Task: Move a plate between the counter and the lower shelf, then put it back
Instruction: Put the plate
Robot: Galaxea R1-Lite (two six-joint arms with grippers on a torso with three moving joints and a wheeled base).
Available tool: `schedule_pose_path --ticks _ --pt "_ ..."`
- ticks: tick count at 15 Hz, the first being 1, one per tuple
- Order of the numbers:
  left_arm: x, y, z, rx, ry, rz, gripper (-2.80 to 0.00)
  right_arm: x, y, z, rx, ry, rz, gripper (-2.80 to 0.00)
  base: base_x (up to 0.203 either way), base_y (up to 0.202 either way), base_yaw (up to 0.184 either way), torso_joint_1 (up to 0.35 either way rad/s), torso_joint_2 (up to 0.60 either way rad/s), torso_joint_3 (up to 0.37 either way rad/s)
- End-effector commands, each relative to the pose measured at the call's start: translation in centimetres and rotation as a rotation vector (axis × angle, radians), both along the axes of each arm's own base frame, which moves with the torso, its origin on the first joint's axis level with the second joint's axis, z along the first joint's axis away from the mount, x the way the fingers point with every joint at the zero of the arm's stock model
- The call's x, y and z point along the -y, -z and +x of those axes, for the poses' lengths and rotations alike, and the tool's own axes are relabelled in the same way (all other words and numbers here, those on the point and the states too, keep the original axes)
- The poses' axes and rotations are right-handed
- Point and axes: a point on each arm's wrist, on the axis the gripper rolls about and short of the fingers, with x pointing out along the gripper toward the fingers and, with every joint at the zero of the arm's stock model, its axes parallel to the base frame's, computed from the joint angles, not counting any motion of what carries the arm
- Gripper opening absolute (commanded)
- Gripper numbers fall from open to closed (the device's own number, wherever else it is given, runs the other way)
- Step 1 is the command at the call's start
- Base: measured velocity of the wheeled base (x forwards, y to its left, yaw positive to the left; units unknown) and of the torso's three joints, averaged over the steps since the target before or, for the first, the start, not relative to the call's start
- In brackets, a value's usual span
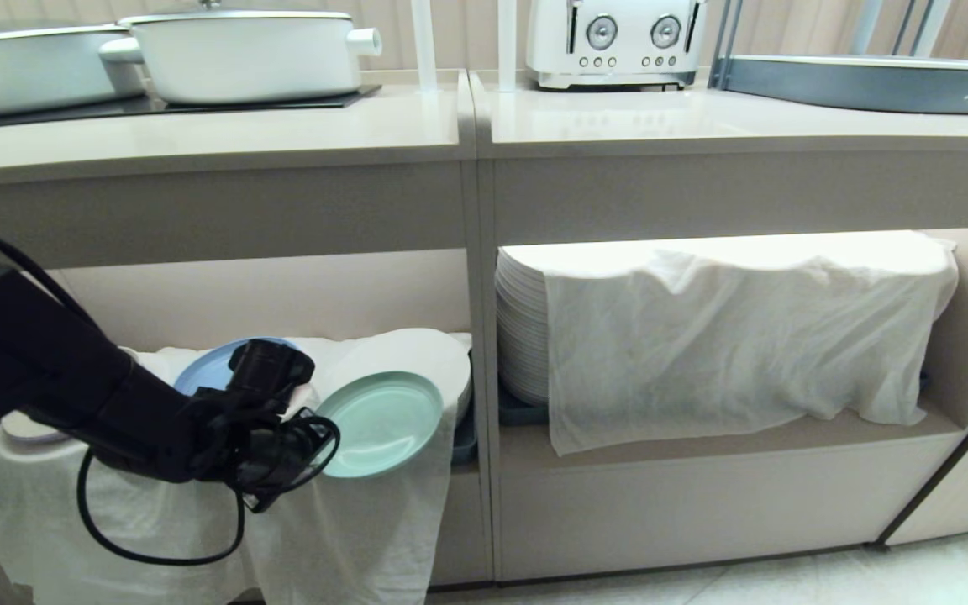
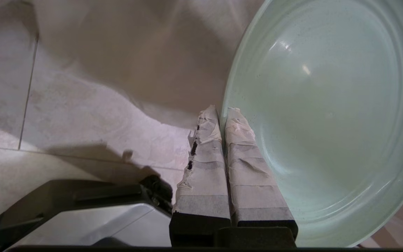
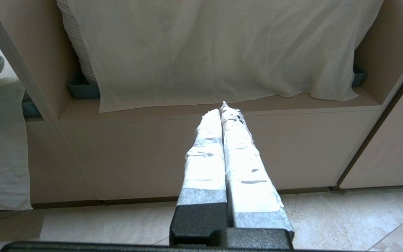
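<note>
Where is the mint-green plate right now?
In the head view, the plate is low on the left, gripped at its rim by the left tool, before the cloth-draped lower shelf.

Worktop (image 1: 299, 126): pots (image 1: 240, 55) far left, toaster (image 1: 614, 42) + tray rack (image 1: 870, 84) right. Lower shelf (image 1: 702, 437): cloth-draped plate stacks (image 1: 728, 328) both bays; floor (image 1: 828, 571) below.
</note>
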Motion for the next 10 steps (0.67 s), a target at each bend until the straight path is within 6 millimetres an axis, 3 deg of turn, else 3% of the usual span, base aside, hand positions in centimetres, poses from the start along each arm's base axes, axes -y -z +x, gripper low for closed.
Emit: schedule_pose_path --ticks 1,10 --pt "-0.3 -1.1 -1.5 0.015 0.003 -0.012 -2.80 0.0 0.0 0.0 0.000 0.000 0.000 -2.80 0.000 0.000 0.000 0.000 0.00 0.000" --pt "-0.8 -3.7 -8.2 0.047 0.128 0.003 -2.80 0.0 0.0 0.0 0.000 0.000 0.000 -2.80 0.000 0.000 0.000 0.000 0.00 0.000"
